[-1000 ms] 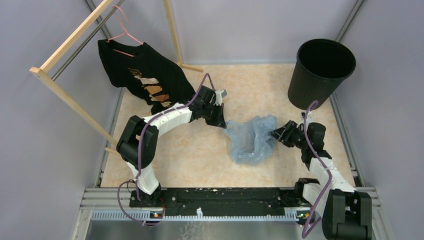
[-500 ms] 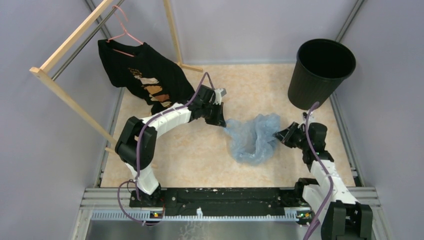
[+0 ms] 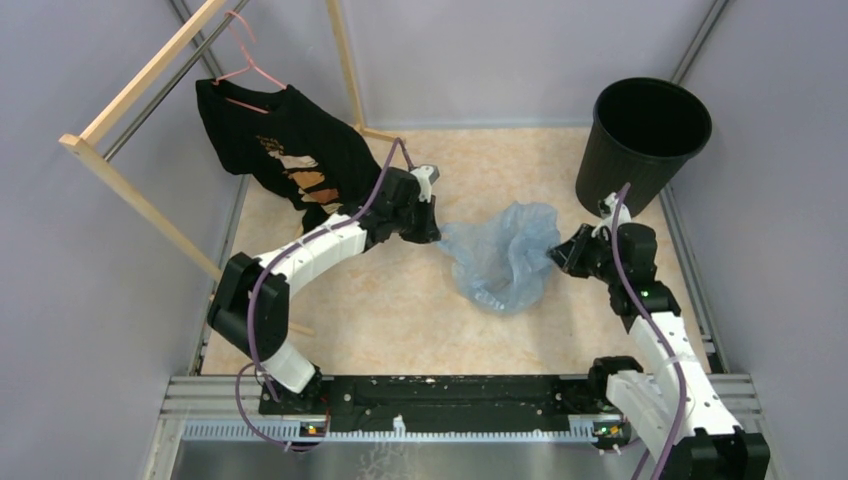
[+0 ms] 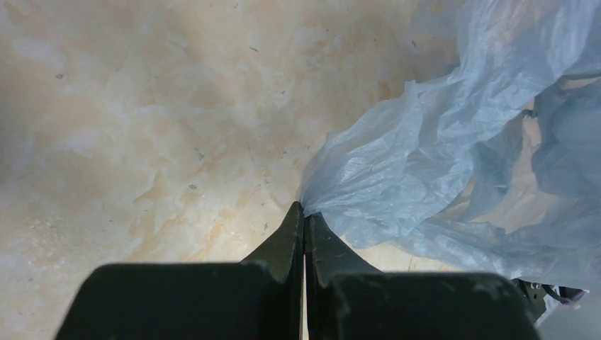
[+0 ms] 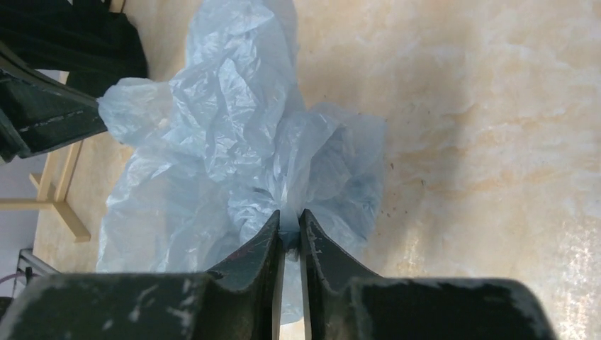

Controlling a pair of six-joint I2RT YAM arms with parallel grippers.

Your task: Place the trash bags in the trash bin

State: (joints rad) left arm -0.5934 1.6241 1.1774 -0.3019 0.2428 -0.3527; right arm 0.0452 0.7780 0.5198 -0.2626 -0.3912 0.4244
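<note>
The pale-blue translucent trash bag [image 3: 503,255] hangs stretched between my two grippers above the middle of the floor. My left gripper [image 3: 437,234] is shut on the bag's left edge; the film [image 4: 397,163] fans out from its pinched tips [image 4: 305,212]. At the bag's right edge my right gripper [image 3: 556,256] is shut on a bunched fold [image 5: 241,156], which sits between its tips [image 5: 289,219]. The black round trash bin [image 3: 640,145] stands upright at the back right, beyond the right gripper.
A black T-shirt [image 3: 285,150] hangs on a pink hanger [image 3: 245,62] from a wooden rack [image 3: 140,85] at the back left. The rack's foot [image 3: 380,133] lies behind the left arm. Grey walls close in the marbled floor [image 3: 380,310].
The right gripper closed on the bag's right edge. Both grippers lifted and moved towards the back, and the bag rose and spread between them.
</note>
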